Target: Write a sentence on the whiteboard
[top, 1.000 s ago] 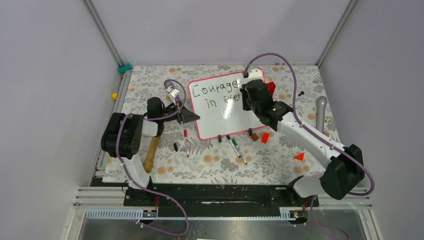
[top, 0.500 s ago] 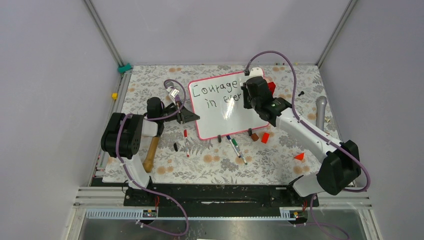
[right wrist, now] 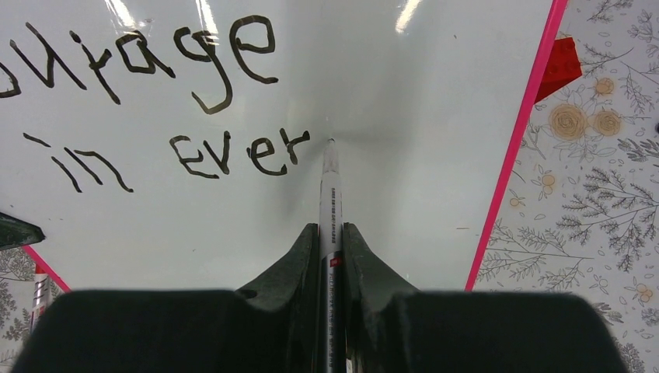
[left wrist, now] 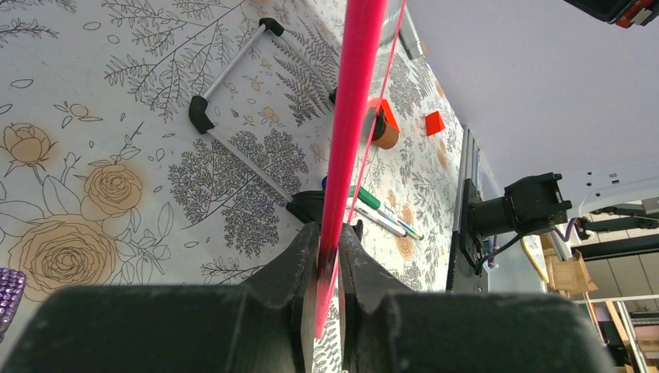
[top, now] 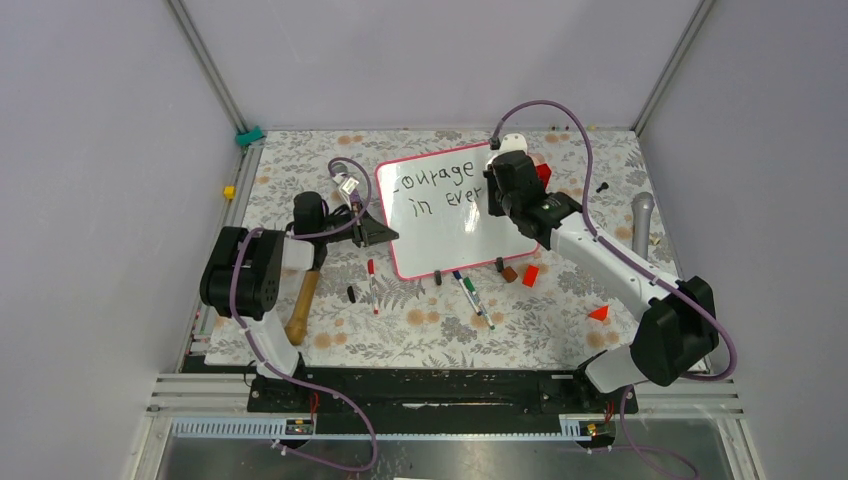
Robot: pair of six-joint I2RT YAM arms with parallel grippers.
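Note:
The whiteboard (top: 450, 235), white with a pink-red frame, lies tilted at the middle of the table. Black lettering (top: 440, 187) on it reads "Courage in ever"; the right wrist view shows "ourage in ever" (right wrist: 233, 151). My right gripper (top: 497, 200) is shut on a white marker (right wrist: 329, 203), its tip on the board just right of "ever". My left gripper (top: 378, 231) is shut on the board's left edge; the left wrist view shows the pink frame (left wrist: 353, 116) pinched between the fingers (left wrist: 299, 268). The word "step" is not seen.
Loose markers (top: 470, 292), a red marker (top: 372, 280) and small caps lie below the board. Red and brown blocks (top: 529, 275) sit at its lower right, a red block (top: 541, 175) behind the right gripper. A wooden handle (top: 301, 305) lies left, a grey microphone (top: 641, 225) right.
The right gripper has moved slightly with the marker. The "C" is now partly washed out.

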